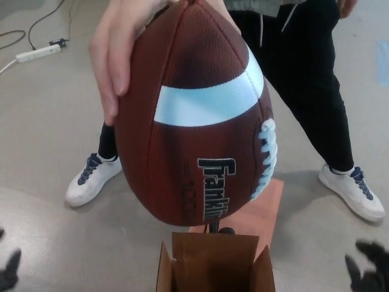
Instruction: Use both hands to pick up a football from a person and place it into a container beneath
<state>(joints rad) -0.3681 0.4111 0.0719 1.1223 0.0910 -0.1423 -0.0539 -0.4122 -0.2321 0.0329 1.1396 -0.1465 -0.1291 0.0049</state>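
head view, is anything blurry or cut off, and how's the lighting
Head view: soft, even light, faint shadows on the floor; the football is sharp and fills the frame; the box and both robot hands, left and right, are cropped at the edges and slightly blurred.

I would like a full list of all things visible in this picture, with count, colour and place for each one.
football: 1, brown with a white stripe and white laces, centre, held from above over the box
cardboard box: 1, brown, open flaps, bottom centre, under the ball
board: 1, reddish brown, on the floor behind the box
power strip: 1, white, with cables, top left on the floor
floor: grey
person's hand: 1, gripping the ball's upper left side
person's legs: 2, black trousers, spread apart behind the ball
person's shoes: 2, white with dark laces, left and right
left hand: 1, black, bottom left corner, only partly seen
right hand: 1, black, bottom right corner, only partly seen
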